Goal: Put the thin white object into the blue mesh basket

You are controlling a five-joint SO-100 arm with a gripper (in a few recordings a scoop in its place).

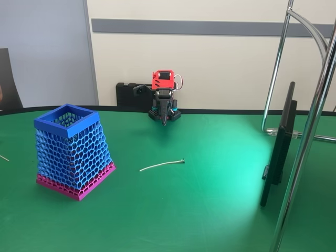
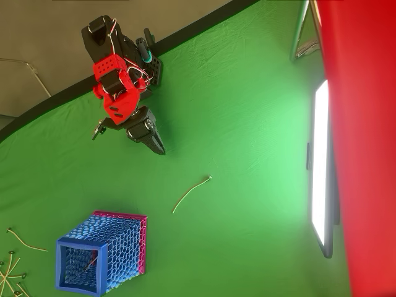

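Observation:
The thin white object [image 1: 161,165] [image 2: 191,193] lies flat on the green table, slightly curved, with a small dark knob at its right end in the fixed view. To its left stands the blue mesh basket [image 1: 71,152] [image 2: 99,257], upright, with a blue rim and magenta base band. A thin stick shows inside it in the overhead view. My gripper [image 1: 164,119] [image 2: 159,148] hangs folded at the back of the table near the arm's base, pointing down, fingers together and holding nothing, well away from the stick.
A dark screen on a stand [image 1: 279,144] [image 2: 320,167] and chrome frame poles [image 1: 310,126] occupy the right side. Several pale sticks [image 2: 12,266] lie at the left edge of the overhead view, one near the basket [image 1: 3,157].

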